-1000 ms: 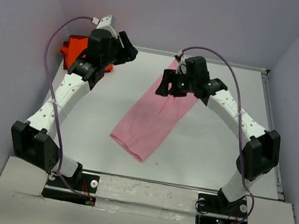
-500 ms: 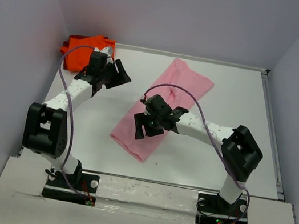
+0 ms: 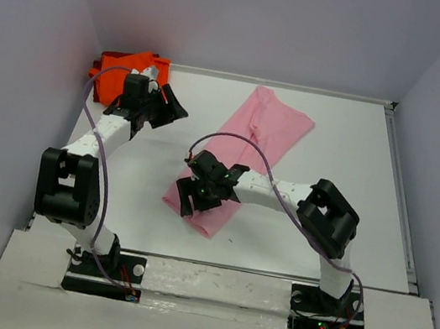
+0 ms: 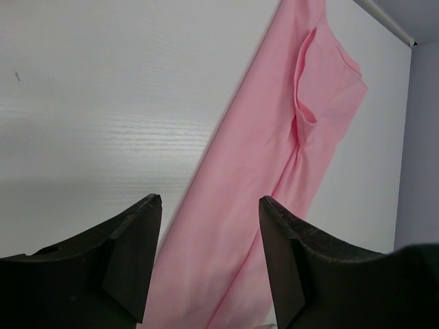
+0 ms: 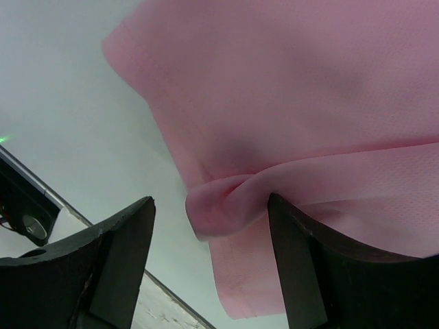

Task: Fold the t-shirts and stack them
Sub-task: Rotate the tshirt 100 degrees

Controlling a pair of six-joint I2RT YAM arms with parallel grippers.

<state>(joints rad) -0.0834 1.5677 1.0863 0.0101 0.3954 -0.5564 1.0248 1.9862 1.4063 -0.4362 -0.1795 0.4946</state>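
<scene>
The light pink t-shirt (image 3: pixel 265 133) lies on the table as a long narrow strip, running from the far middle towards the near left. The bright orange t-shirt (image 3: pixel 123 76) is bunched in the far left corner. My right gripper (image 3: pixel 189 200) is open and hovers over the near end of the pink strip. In the right wrist view its open jaws (image 5: pixel 211 203) frame a raised wrinkle of pink cloth (image 5: pixel 226 205) near the hem. My left gripper (image 3: pixel 170 110) is open and empty beside the orange shirt. The left wrist view looks along the pink shirt (image 4: pixel 274 164) between that gripper's fingers (image 4: pixel 209 205).
The white table (image 3: pixel 350 153) is boxed in by grey walls at the left, back and right. A raised rim (image 3: pixel 398 170) runs along its right side. The arm bases stand on the near ledge (image 3: pixel 215 287).
My right gripper has moved from the pink shirt's far end to its near end, low over the cloth. The far end now lies flat. My left arm has drawn back and lowered.
</scene>
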